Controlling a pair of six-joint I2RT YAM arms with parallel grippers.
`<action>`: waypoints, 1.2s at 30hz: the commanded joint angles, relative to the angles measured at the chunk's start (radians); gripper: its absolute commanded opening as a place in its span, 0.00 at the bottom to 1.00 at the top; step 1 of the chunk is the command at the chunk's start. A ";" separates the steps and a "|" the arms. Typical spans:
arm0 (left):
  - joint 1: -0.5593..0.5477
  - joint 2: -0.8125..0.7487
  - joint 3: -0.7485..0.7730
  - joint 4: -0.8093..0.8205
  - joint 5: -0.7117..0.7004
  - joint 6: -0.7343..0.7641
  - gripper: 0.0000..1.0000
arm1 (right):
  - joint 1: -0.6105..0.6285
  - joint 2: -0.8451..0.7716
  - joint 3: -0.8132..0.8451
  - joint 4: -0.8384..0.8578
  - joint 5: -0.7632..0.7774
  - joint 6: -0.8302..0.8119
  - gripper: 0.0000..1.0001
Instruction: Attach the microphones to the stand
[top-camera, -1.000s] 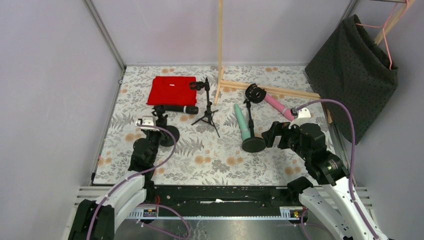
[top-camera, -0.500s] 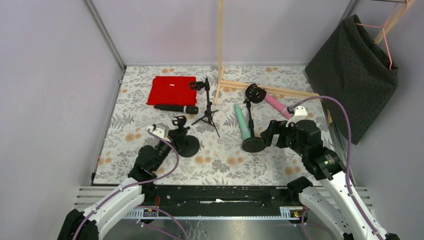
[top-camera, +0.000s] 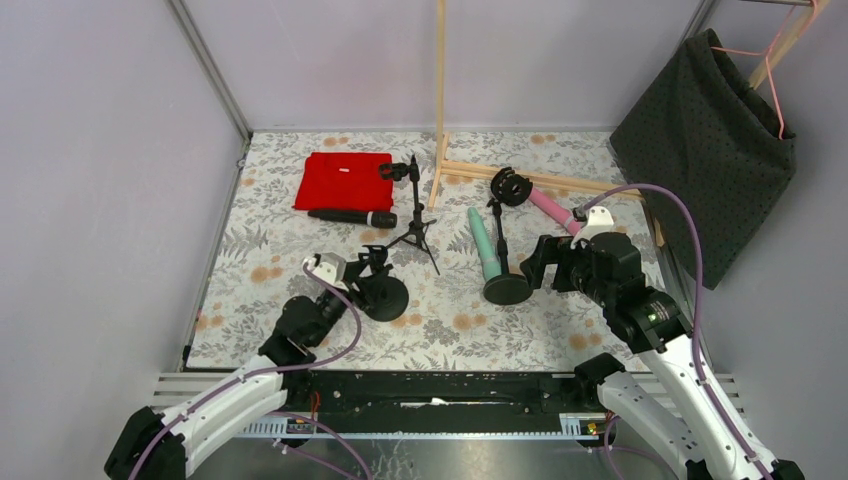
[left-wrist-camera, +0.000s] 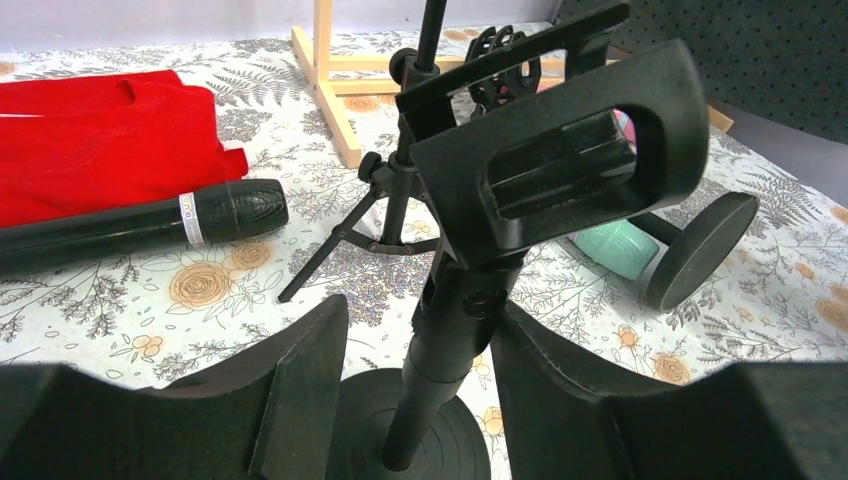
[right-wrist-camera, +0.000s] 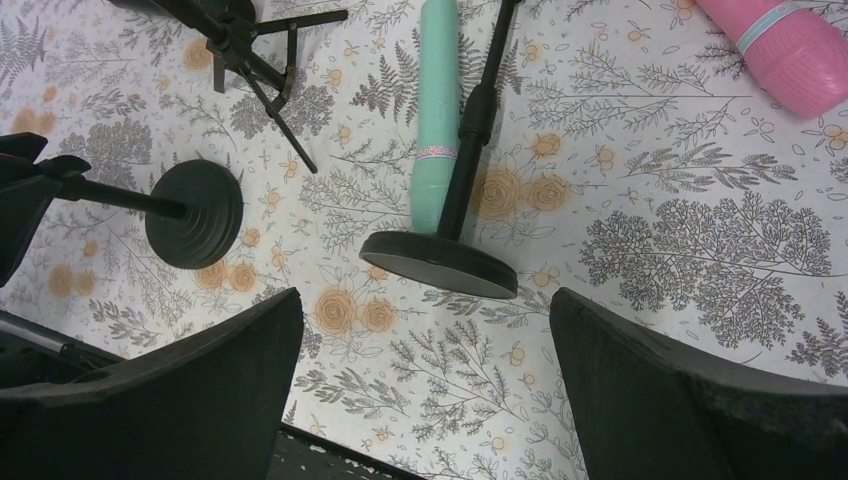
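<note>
Since a second ago your left arm has dragged the black round-based microphone stand (top-camera: 386, 298) away from the left edge of the floral-covered table (top-camera: 450, 335) toward the middle of the near edge. The left end effector (left-wrist-camera: 415, 330) has also parted; its fingers now stand either side of the stem with a gap on each side, holding nothing. The right end effector (right-wrist-camera: 425, 300) gapes wide and empty above the table, just to the right of the second round-based black stand (top-camera: 507, 289).

The placing looks done, so back the left arm straight out along the line of the fingers. A sideways sweep could catch the stem and tip the stand, whose clip at the top is empty.

No microphone is mounted yet:
- The black stick microphone with a silvery band (left-wrist-camera: 150, 220) lies toward the far-left corner, just in front of the folded red cloth (top-camera: 343, 180).
- The mint green stick microphone (right-wrist-camera: 436, 110) lies right beside the second stand's stem, so close there is little room for a finger on that side.
- The pink stick microphone (top-camera: 555, 212) lies toward the far right, by the foot of the pale wooden frame (top-camera: 440, 100).

A small black tripod stand (top-camera: 415, 225) stands between the black and mint microphones, so route around its legs.
</note>
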 joint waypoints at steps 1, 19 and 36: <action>0.001 0.020 -0.015 0.131 -0.020 0.006 0.58 | 0.010 0.000 0.044 -0.002 -0.001 0.009 1.00; 0.000 0.240 -0.065 0.496 0.041 0.071 0.53 | 0.009 0.013 0.056 -0.015 0.006 -0.010 1.00; 0.001 0.217 -0.058 0.455 0.209 0.130 0.00 | 0.010 0.218 0.169 -0.081 -0.075 0.050 1.00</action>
